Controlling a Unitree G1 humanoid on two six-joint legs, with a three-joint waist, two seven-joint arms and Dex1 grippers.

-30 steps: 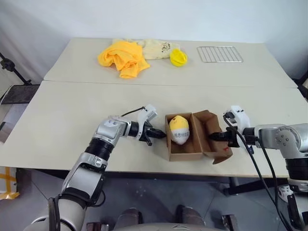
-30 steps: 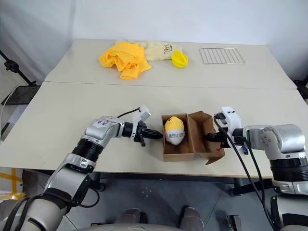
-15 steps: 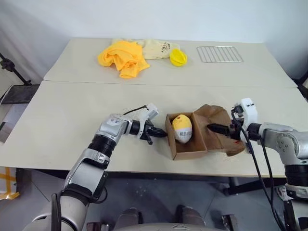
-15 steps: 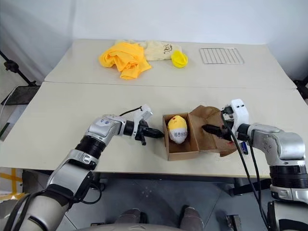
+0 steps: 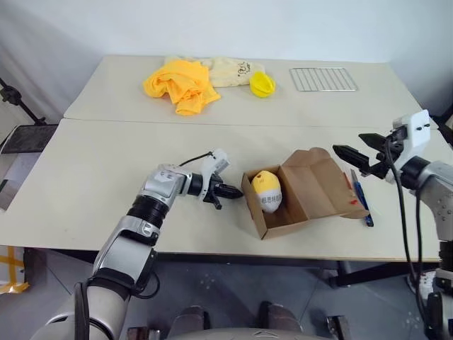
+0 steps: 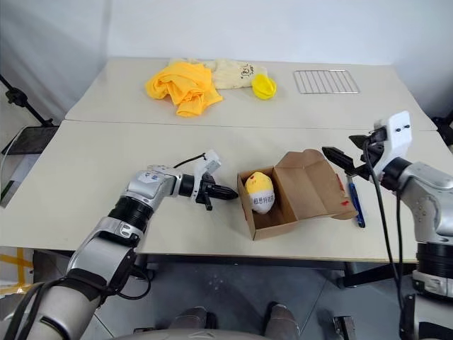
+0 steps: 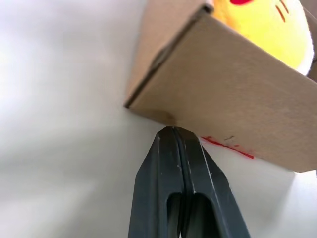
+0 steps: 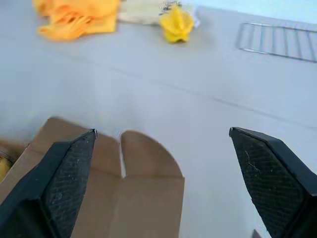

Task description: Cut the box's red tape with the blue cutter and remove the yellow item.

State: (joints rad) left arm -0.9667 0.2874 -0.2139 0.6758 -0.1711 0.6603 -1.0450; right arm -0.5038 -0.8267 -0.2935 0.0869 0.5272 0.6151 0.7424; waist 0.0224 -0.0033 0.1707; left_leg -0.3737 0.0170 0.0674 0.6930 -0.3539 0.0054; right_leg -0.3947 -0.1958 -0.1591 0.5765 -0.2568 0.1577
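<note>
The brown box (image 5: 311, 193) lies open near the table's front edge, its lid flap folded out to the right. Bits of red tape (image 5: 352, 201) mark the flap's outer edge. The yellow item (image 5: 267, 191), a plush with a white label, sits in the box's left half. On the table just right of the flap lies the blue cutter (image 5: 361, 202). My left gripper (image 5: 237, 192) is shut and empty, its tip at the box's left wall (image 7: 223, 94). Up and to the right of the flap, my right gripper (image 5: 348, 142) hangs open and empty.
A yellow cloth (image 5: 180, 85), a cream bag (image 5: 230, 71), a small yellow object (image 5: 262, 83) and a wire rack (image 5: 322, 79) lie on the far table. A seam runs between the two tables. The box is close to the front edge.
My right gripper let go of the flap, opened wide and rose up to the right. The flap swung fully open and the box turned a little. The left gripper stayed shut beside the box.
</note>
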